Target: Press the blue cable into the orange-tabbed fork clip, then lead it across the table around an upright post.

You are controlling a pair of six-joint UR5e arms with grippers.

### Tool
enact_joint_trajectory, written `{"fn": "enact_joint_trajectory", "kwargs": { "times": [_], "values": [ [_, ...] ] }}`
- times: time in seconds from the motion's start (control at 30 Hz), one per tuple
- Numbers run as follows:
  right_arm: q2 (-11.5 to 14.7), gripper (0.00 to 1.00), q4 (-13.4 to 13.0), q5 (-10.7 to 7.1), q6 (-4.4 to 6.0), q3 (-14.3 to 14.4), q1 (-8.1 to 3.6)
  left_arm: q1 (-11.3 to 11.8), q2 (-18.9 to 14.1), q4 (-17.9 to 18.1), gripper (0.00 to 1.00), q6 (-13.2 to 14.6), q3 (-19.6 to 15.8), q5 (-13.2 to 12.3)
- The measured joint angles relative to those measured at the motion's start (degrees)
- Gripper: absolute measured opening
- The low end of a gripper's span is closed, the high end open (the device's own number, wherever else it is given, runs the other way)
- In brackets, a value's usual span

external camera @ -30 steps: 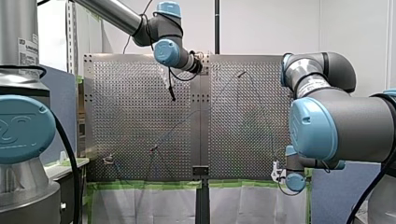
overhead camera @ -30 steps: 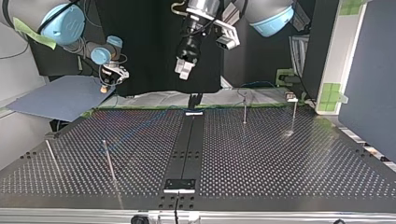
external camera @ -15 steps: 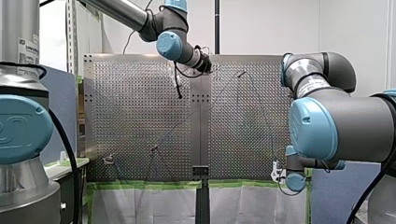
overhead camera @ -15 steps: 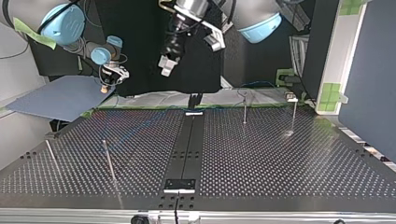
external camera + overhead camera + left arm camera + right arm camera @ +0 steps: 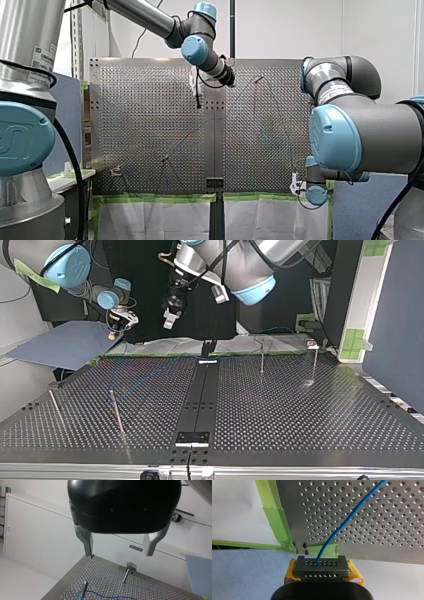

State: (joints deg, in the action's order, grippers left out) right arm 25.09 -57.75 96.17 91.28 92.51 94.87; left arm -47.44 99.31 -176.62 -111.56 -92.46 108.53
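Gripping the blue cable (image 5: 352,512) in my right pincer (image 5: 321,567), clenched, with yellow pads (image 5: 355,574) showing on either side of a dark perforated block. Leaves that block and slants away over the perforated worktop (image 5: 392,535), passing a strip of green tape (image 5: 274,517) at the corner. Parked just off the worktop's edge, beside a blue sheet (image 5: 242,572), at the top view's left.

Holding my left pincer (image 5: 119,554) released, metal fingers (image 5: 87,542) spread wide with nothing between them. Hangs well above the worktop, over its far edge in the top view and a little left of the dark middle strip (image 5: 200,390).

Looking past those fingers, two upright posts: a dark nearer post (image 5: 85,587) and a paler further post (image 5: 125,577). Cable curling at the nearer post's foot and trailing off across the plate. On top of the further post, a small metal fitting (image 5: 131,566); cannot tell whether it carries an orange tab. Elsewhere in the top view, only a faint blue line over the holes.
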Motion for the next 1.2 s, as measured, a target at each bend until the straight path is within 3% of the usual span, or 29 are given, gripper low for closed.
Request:
{"fn": "enact_joint_trajectory", "kwargs": {
  "times": [0.3,0.53,0.77,1.2],
  "values": [
    [0.0,0.0,0.07,-0.01,0.0,0.0,0.06,0.4,0.13,-4.48,1.0,-0.16,4.53,-0.6],
    [0.01,0.0,0.09,0.0,0.0,0.0,0.08,0.56,0.19,-8.21,1.0,-1.64,8.25,-2.75],
    [0.01,0.0,0.16,-0.01,0.03,0.0,0.09,1.05,0.97,-12.48,1.0,-5.41,12.47,-6.28],
    [0.01,0.0,0.17,-0.01,0.06,0.0,0.09,0.11,7.92,-19.92,1.0,-11.76,19.93,-7.51]
  ]
}}
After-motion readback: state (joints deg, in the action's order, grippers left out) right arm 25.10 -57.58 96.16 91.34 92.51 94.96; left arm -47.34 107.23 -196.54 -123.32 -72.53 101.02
